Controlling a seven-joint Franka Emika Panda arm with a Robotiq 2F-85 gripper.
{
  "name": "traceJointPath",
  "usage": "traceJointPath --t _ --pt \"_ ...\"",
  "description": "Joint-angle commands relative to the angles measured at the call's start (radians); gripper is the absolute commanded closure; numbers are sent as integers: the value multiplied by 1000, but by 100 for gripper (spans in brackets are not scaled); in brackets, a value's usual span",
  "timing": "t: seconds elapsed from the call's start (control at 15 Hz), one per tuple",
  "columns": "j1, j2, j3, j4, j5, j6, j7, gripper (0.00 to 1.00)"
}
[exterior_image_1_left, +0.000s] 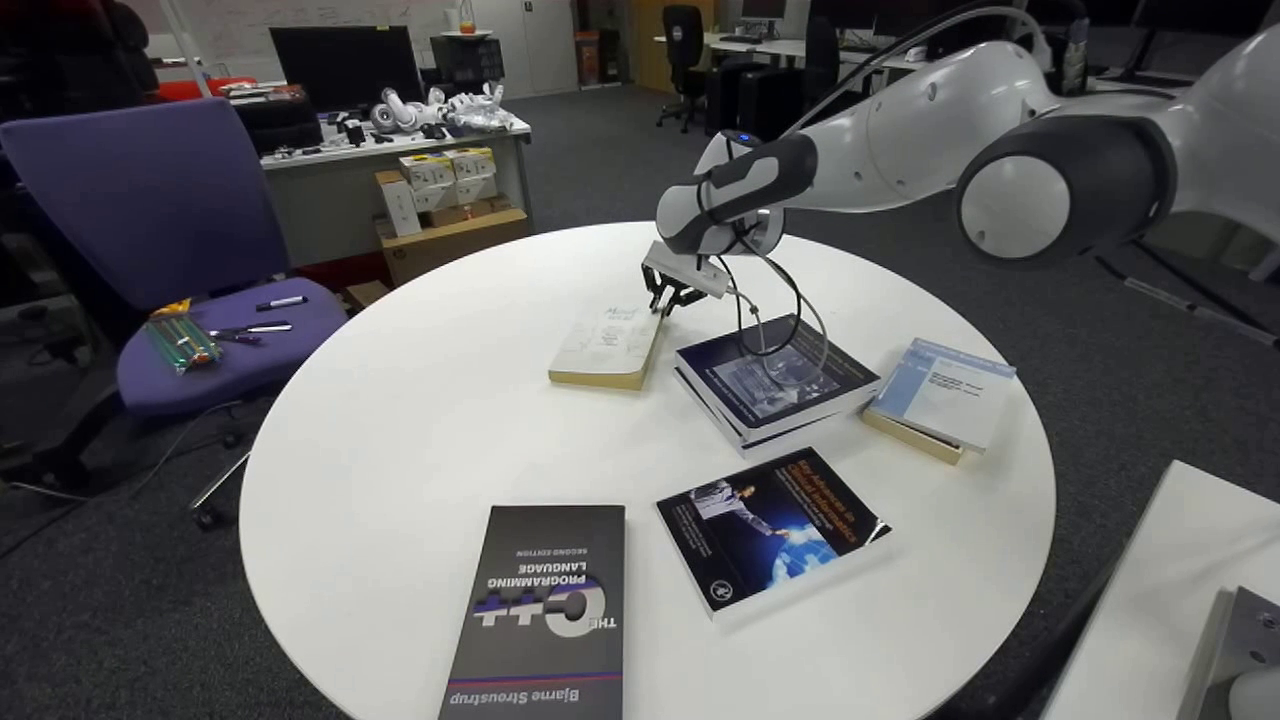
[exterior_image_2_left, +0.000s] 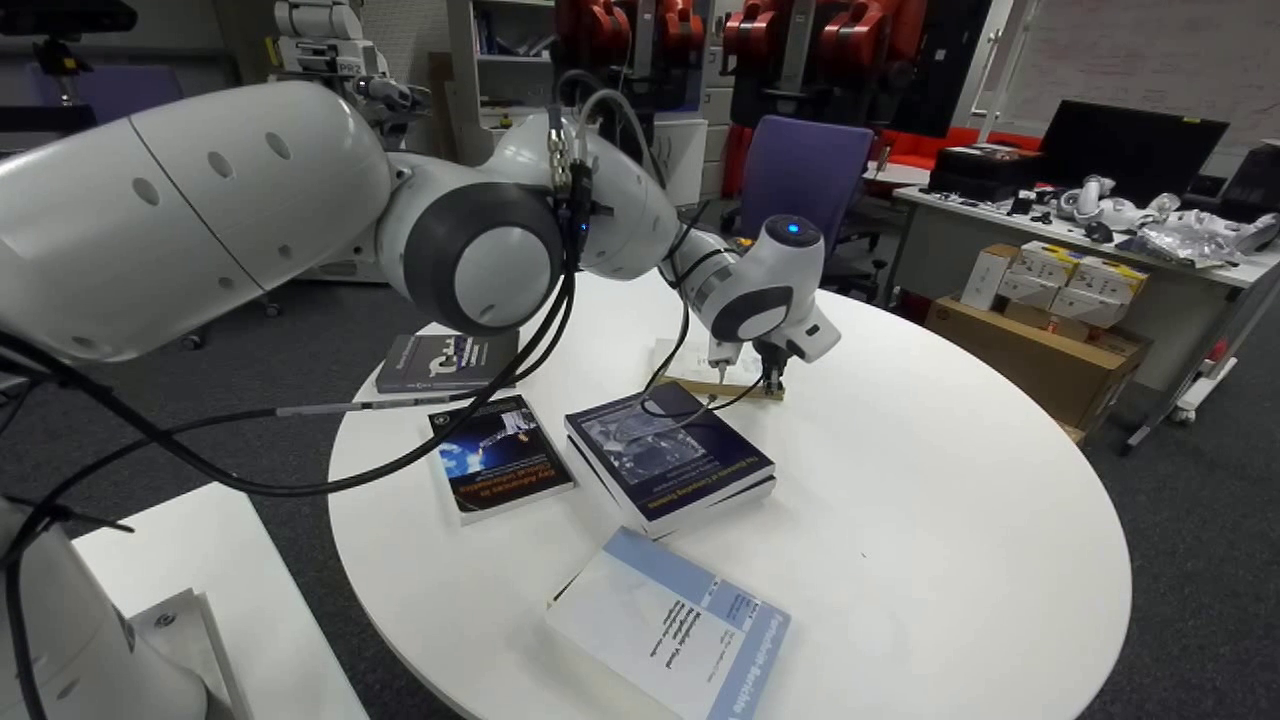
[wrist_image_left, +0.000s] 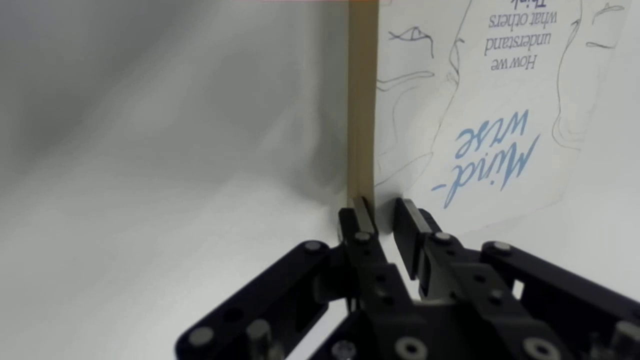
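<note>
Your hand (wrist_image_left: 385, 209) is standing slightly parted at the white book (wrist_image_left: 482, 102), clamping unclear; probably light and flexible, it is likely favouring corner gripping

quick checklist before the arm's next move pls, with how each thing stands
1. Hand at the Mindwise book: ok, fingers at its corner.
2. Mindwise book pinched between the fingers: cannot tell, contact is unclear.
3. Mindwise book lying on the table: ok.
4. No other book stacked on it: ok.
5. Mindwise book apart from The Elements of Computing Systems: ok, bare table shows between them.
6. Cables clear of that cover: cannot tell, they cross it in both exterior views.
</note>
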Motion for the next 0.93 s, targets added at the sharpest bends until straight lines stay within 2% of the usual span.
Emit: traceJointPath --t 0.0,0.13,0.47,0.87 --pt "1 2 -13 10 2 -1 4 96" --pt "-13 -66 -16 -62 -3 1 -7 99" --pt "-71 -237 -39 -212 -5 -171 -42 100" --pt "-90 -315 -93 -255 -14 -310 -36 100"
